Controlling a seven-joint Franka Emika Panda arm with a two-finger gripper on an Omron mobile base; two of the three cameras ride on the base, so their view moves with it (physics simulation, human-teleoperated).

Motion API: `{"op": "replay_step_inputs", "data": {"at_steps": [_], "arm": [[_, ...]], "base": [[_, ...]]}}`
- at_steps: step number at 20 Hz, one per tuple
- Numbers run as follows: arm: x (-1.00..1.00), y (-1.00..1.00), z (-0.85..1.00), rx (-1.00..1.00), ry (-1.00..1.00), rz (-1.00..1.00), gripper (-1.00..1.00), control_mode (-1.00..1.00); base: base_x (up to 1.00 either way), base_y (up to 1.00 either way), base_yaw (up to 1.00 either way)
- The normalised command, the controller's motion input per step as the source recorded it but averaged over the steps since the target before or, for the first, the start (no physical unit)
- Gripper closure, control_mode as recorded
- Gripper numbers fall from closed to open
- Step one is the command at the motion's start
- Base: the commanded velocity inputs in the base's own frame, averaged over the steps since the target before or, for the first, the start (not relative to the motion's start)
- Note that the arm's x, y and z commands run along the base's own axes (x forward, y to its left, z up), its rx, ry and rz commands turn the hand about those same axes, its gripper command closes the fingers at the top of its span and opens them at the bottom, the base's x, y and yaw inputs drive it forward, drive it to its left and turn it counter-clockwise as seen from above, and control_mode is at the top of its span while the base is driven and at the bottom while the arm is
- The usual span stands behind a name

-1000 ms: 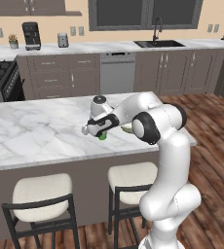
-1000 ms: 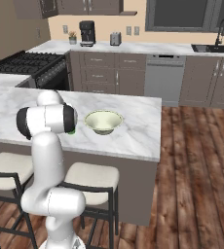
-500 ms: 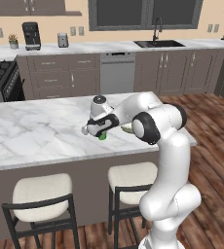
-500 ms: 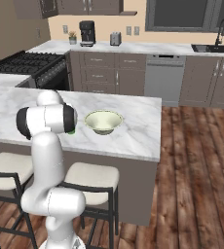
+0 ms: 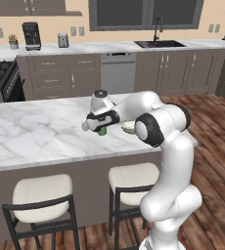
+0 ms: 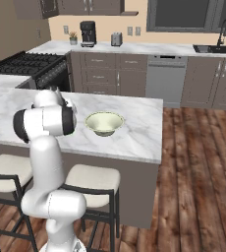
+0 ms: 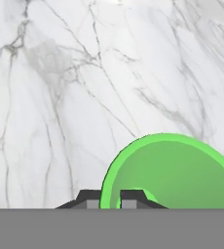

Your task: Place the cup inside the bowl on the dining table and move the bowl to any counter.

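Jaws have narrowed since a second ago, arm otherwise unmoved | gripper (image 7: pixel 112 200) pinching the cup (image 7: pixel 175 172) wall, one finger inside, one outside, lower centre of hand view | cup sitting on the dining table (image 5: pixel 31 132) mid-frame | the bowl (image 6: pixel 104 123) resting just right of it, centre of right base view

No text, label, brand or number can be read anywhere. The small appliances (image 5: pixel 32 35) by the far wall are perhaps marked, but too small to tell.
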Motion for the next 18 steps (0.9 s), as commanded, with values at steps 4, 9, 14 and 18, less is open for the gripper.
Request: {"op": "replay_step_inputs", "data": {"at_steps": [4, 9, 14, 18], "arm": [[0.0, 0.0, 0.48, 0.0, 0.0, 0.03, 1.0, -1.0], [-0.02, 0.0, 0.37, 0.0, 0.0, 0.04, 1.0, -1.0], [0.0, 0.0, 0.21, 0.0, 0.0, 0.03, 1.0, -1.0], [0.0, -0.03, 0.17, 0.0, 0.0, 0.03, 1.0, -1.0]], "base": [[0.0, 0.0, 0.0], [0.0, 0.0, 0.0], [0.0, 0.0, 0.0], [0.0, 0.0, 0.0]]}}
